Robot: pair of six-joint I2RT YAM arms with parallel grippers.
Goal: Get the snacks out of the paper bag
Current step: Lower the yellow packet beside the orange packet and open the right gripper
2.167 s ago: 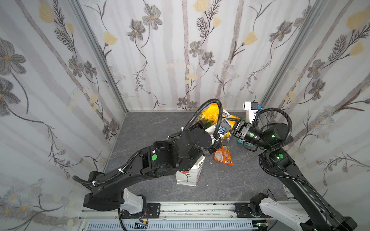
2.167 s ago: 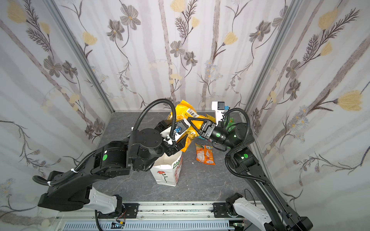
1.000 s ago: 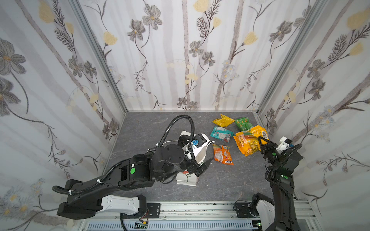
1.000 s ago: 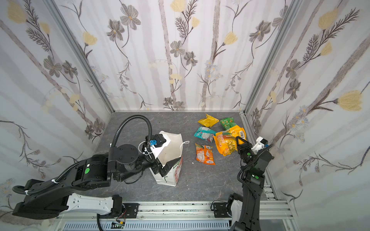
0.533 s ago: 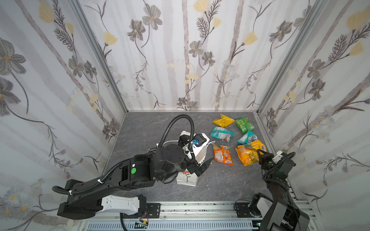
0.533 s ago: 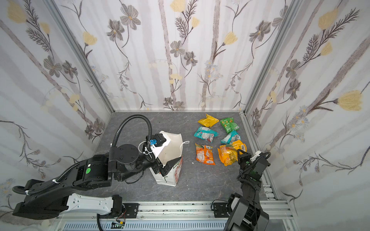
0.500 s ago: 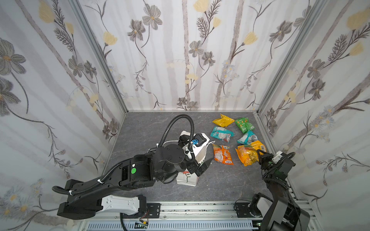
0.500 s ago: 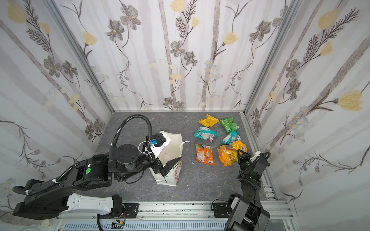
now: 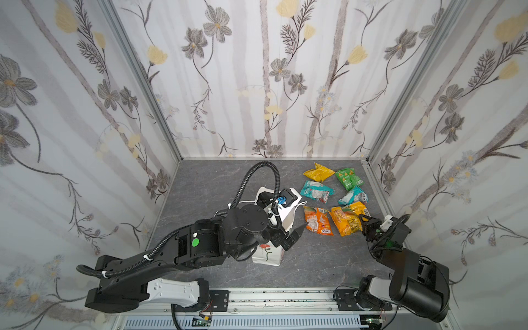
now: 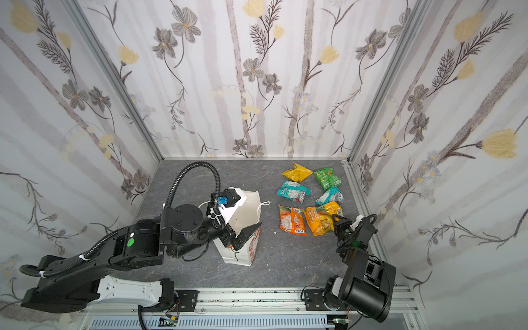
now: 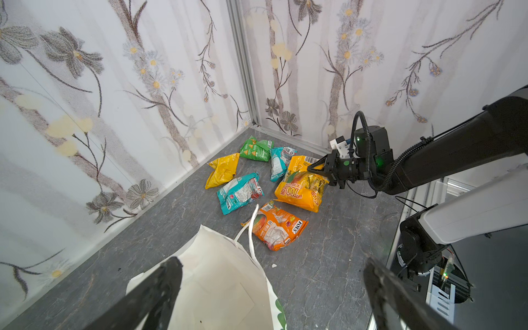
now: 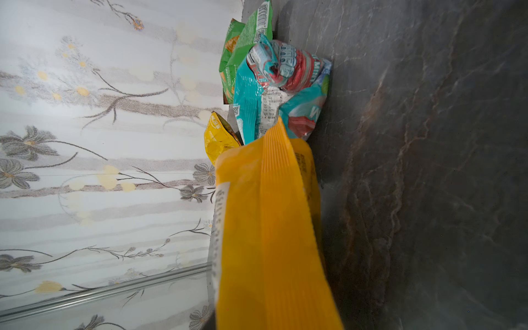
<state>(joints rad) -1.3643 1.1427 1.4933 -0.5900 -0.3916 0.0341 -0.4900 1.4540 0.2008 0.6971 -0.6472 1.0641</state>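
On the grey bench point(image 9: 214, 183), right rear area, six snacks lie loose outside the bag. The yellow packet point(image 9: 318, 173) and green packet point(image 9: 348, 178) sit nearest the back wall. The left teal-and-white packet point(image 9: 315, 193) and right teal-and-white packet point(image 9: 353, 197) are just in front of them. The small orange packet point(image 9: 317, 223) and large orange packet point(image 9: 345, 218) lie side by side closest to the front. The paper bag point(image 9: 270, 253) stands upright mid-bench, just left of the snacks, mouth up, with a cord handle point(image 11: 251, 228) hanging toward the small orange packet. The left gripper point(image 11: 271, 260) is spread wide at the bag's mouth, holding nothing. The right gripper point(image 9: 364, 224) is low at the near edge of the large orange packet, with that edge between its jaws in the left wrist view. Pinching or let go: can't tell. In the right wrist view the packet fills the foreground.
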